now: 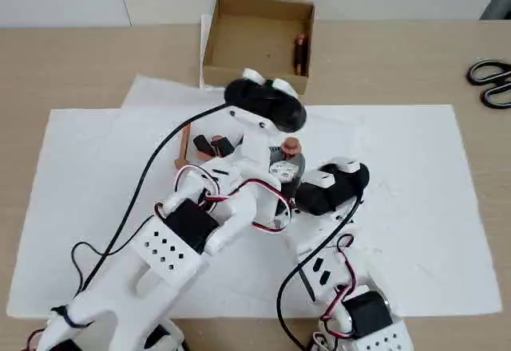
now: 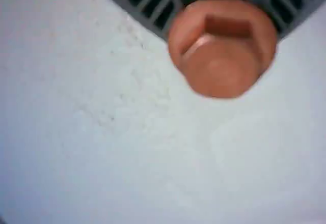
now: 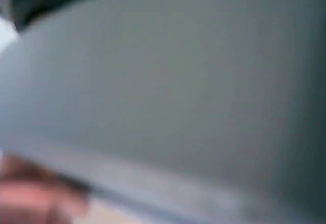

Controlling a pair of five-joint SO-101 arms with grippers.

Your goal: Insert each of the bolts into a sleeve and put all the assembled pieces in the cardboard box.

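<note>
An orange bolt's head [image 1: 292,145] sticks up between grey gripper fingers at the middle of the white paper. In the left wrist view the bolt head [image 2: 221,46] looms close, with the slotted grey fingers of my left gripper behind it. My left gripper [image 1: 275,124] has the bolt between its fingers. My right gripper [image 1: 303,182] sits close to the left one on the near right. The right wrist view has a blurred grey surface [image 3: 183,91] close up. The cardboard box [image 1: 214,44] at the back holds one assembled piece [image 1: 300,54].
A brown rod-like piece [image 1: 185,147] lies on the white paper [image 1: 415,207] left of the arms. Scissors [image 1: 491,80] rest on the bare table at the far right. Black cables trail from both arms toward the front edge.
</note>
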